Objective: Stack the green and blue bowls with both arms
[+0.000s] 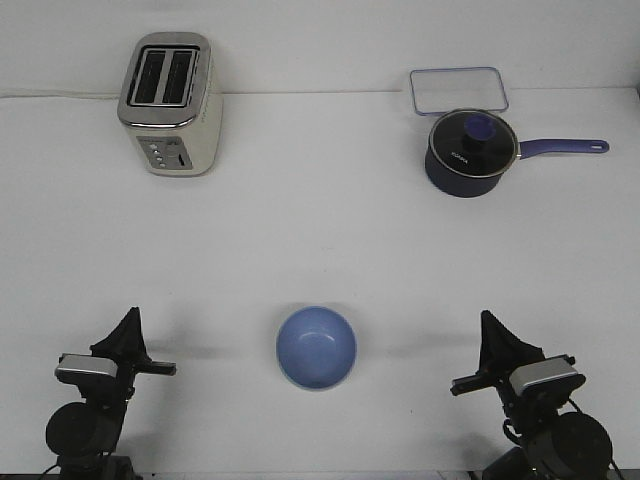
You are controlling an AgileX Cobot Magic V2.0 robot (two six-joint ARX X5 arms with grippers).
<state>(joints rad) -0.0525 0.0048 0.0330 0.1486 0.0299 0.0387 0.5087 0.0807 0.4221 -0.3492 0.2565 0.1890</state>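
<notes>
Both arms sit at the near edge, well apart from the bowl between them. Left tool (128,322) and right tool (487,326) point away from the camera, and from behind I cannot tell how wide either stands; neither holds anything.

Only one bowl shows: the blue bowl (316,347), upright on the bench (320,230), near the front and about midway between the arms. No green bowl is visible on its own. It may be nested under the blue one, in which case the stack is likely done, or it may lie out of view; the picture does not settle it.

Further back stand a toaster (170,103) on the left, and a saucepan (470,152) with a clear tray (457,90) behind it on the right.

Risks, as I judge them: the glossy rim could slip from a pinch grip, and two arms converging on one central bowl could collide. The arm bases are cut off by the lower frame edge.
</notes>
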